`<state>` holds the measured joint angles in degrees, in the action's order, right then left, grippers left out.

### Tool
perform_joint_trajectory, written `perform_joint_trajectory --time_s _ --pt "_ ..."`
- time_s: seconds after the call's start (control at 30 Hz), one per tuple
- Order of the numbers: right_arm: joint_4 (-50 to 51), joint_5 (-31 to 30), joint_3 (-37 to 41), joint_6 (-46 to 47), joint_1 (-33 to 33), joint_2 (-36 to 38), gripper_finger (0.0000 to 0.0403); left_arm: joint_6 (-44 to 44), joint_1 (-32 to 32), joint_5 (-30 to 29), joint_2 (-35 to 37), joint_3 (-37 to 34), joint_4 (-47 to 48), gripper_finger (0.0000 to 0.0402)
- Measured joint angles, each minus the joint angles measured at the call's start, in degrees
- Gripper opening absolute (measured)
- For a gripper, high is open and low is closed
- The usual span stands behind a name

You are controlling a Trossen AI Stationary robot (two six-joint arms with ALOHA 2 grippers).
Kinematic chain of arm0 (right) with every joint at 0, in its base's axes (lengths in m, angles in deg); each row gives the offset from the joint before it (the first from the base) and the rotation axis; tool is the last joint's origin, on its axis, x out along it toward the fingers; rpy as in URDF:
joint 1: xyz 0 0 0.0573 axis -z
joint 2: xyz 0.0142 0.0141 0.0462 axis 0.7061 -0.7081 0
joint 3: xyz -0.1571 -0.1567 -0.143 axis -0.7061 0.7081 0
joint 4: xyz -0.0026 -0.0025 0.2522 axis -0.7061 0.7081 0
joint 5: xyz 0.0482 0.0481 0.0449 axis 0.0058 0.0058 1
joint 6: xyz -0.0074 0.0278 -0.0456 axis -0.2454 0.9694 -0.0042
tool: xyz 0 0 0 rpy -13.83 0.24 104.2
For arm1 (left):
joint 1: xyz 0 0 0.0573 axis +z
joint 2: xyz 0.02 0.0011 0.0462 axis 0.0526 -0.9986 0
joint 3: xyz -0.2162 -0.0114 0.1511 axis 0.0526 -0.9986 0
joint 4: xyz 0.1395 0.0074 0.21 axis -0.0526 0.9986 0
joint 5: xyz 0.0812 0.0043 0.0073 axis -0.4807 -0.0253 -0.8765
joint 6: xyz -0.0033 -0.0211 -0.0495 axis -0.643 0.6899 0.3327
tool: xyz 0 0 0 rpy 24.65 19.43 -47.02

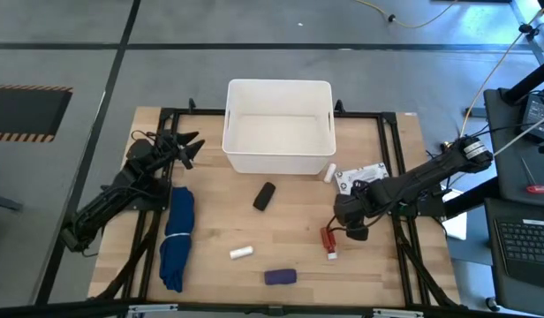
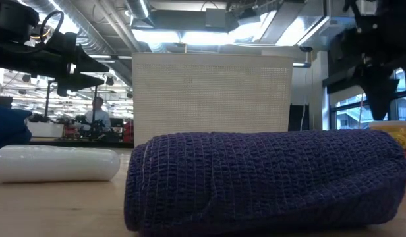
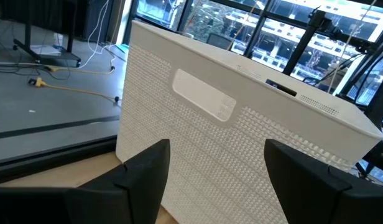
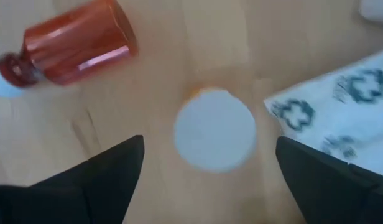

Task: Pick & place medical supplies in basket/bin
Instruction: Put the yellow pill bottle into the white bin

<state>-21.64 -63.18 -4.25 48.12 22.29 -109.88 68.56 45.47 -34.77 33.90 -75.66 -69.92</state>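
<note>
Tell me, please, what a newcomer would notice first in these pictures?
The big white tub at the table's far middle, empty inside. Next, the right tool, open and poised straight above a white-capped vial near the red tube. The long blue cloth lies at the left.

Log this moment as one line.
right end effector: open above vial | left end effector: open, idle beside bin | bin: empty
</note>
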Motion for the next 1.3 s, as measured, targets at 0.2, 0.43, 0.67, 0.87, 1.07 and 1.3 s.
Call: perform_joint_trajectory --time_s 0.2,0.43,0.67,0.87,1.07,1.3 --pt "-6.8 0.1 3.8 0.0 0.0 0.0 0.0362 0.0 0.0 0.0 0.0 0.0 0.0 0.0253" --pt "-7.6 -0.3 5.8 -0.4 0.0 0.0 0.0314 0.0 0.0 0.0 0.0 0.0 0.0 0.0253" --pt "-10.6 -0.7 5.8 -2.9 0.0 0.0 0.0261 0.0 0.0 0.0 0.0 0.0 0.0 0.0253" --pt "-10.2 -1.1 5.8 -1.9 0.0 0.0 0.021 0.0 0.0 0.0 0.0 0.0 0.0 0.0253" --pt "-9.7 -0.9 4.6 1.0 0.4 0.0 0.0199 0.0 0.0 0.0 0.0 0.0 0.0 0.0253" --pt "2.3 -2.1 -9.3 -6.1 4.3 0.0 0.0211 0.0 0.0 0.0 0.0 0.0 0.0 0.0253"
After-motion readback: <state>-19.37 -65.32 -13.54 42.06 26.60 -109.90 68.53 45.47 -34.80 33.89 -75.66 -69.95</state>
